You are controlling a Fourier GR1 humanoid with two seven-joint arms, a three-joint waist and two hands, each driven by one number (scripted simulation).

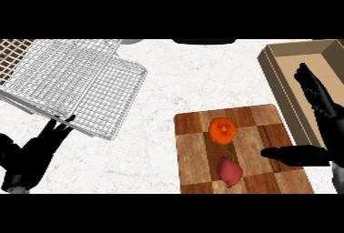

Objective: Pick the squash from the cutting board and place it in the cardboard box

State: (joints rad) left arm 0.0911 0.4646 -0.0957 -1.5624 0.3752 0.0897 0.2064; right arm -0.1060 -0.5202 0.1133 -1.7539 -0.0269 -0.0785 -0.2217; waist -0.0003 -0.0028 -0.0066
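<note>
Squash (222,129), orange and round, lies on the checkered cutting board (198,150) by the bench's (174,77) near edge, right of centre, with a reddish root vegetable (230,171) just nearer on the same board. The right hand (324,110) is spread wide and holds nothing, fingers straight over the cardboard box (289,52) at the right edge, thumb out above the board. The left hand (30,154) rests open at the near left corner, beside a wire rack (74,82).

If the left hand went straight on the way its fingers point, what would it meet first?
The white wire rack: the black left hand aims its straight fingers at the rack's near edge, with nothing between. Depth is unclear, so it may pass beneath.
</note>
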